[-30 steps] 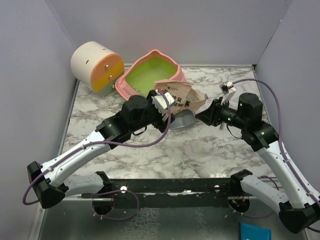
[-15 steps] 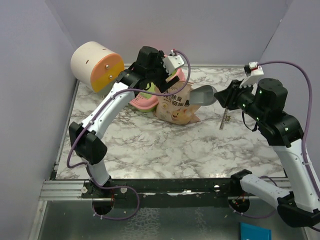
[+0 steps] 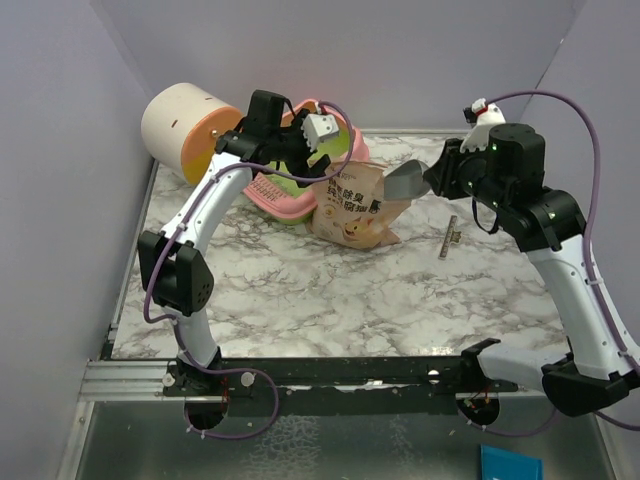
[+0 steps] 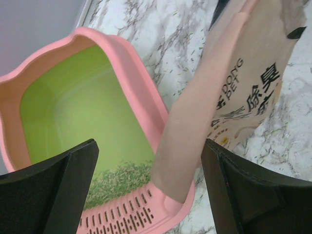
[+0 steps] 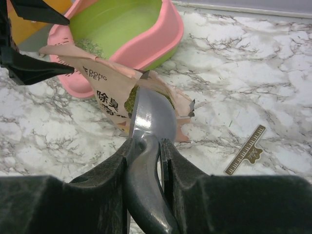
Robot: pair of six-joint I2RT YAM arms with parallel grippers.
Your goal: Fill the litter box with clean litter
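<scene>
The pink litter box (image 3: pixel 283 195) (image 4: pixel 142 95) (image 5: pixel 171 35) sits at the back, lime-green inside. A patch of clean litter (image 4: pixel 121 179) (image 5: pixel 90 48) lies against its slotted lip. My left gripper (image 3: pixel 298 160) (image 4: pixel 151 191) hangs open above that lip, and the top flap of the tan bag (image 3: pixel 355 208) (image 4: pixel 234 97) (image 5: pixel 108 88) reaches between its fingers. My right gripper (image 3: pixel 436 180) (image 5: pixel 146 144) is shut on the handle of a grey metal scoop (image 3: pixel 405 181) (image 5: pixel 154 117). The scoop's bowl is at the bag's torn mouth, where more litter shows.
A cream-and-orange cylinder (image 3: pixel 190 130) lies at the back left, beside the litter box. A thin gold strip (image 3: pixel 452 238) (image 5: pixel 246 150) lies on the marble to the right of the bag. Grey walls close in the back and both sides.
My left arm has swung from the table's middle to the back over the litter box and its gripper is still open. The bag now stands by the box. My right arm has carried the scoop back and up.
</scene>
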